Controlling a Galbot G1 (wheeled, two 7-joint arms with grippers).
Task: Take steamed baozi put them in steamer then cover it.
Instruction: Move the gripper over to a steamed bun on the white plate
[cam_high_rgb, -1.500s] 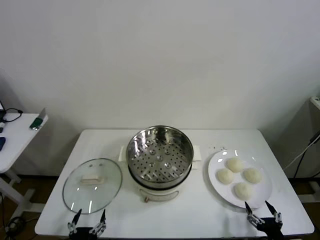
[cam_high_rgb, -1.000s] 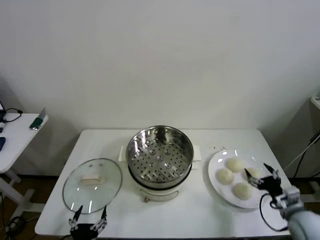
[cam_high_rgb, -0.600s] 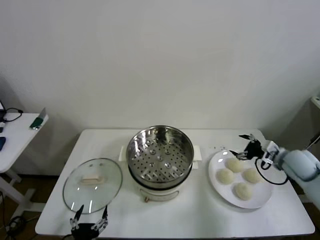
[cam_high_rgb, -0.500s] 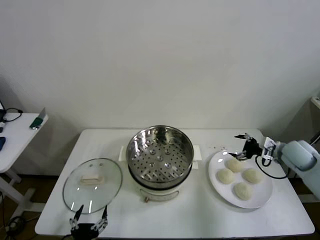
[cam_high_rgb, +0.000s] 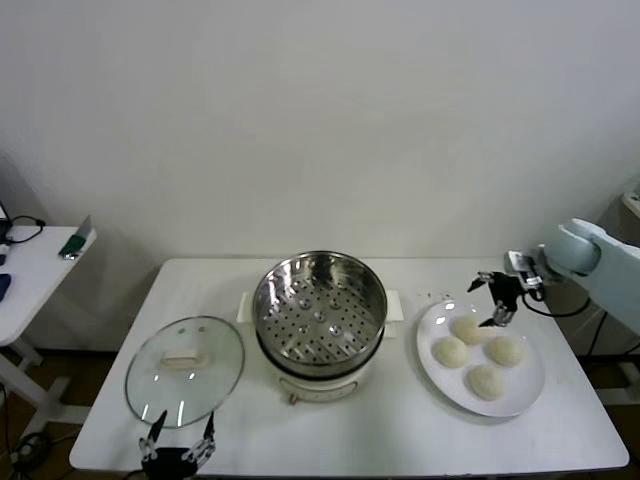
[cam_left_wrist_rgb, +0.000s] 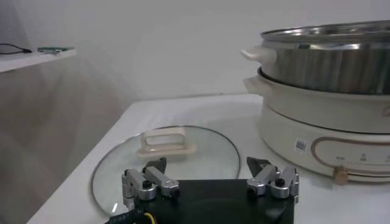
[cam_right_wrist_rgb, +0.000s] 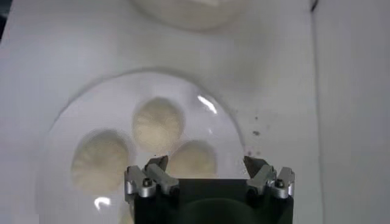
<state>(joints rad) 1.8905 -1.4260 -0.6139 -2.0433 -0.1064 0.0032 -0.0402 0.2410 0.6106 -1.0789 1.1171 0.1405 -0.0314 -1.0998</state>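
Right tool (cam_high_rgb: 494, 298) now raised over 4 smooth round steamed baozi (cam_high_rgb: 468, 329), wide open, empty.

Head high, frontal; wrists close: cover (cam_left_wrist_rgb: 166, 159), plate (cam_right_wrist_rgb: 79, 122).

My buns (cam_high_rgb: 467, 329) are cream-white on a white plate (cam_high_rgb: 528, 392). The steamer (cam_high_rgb: 319, 303) shines steel, dotted with holes, over a cream base. The clear lid (cam_high_rgb: 184, 371) carries a cream handle; its rim looks metallic, I think.

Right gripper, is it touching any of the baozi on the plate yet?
Apart. The right wrist view shows the right gripper open above the baozi, fingers clear of them.
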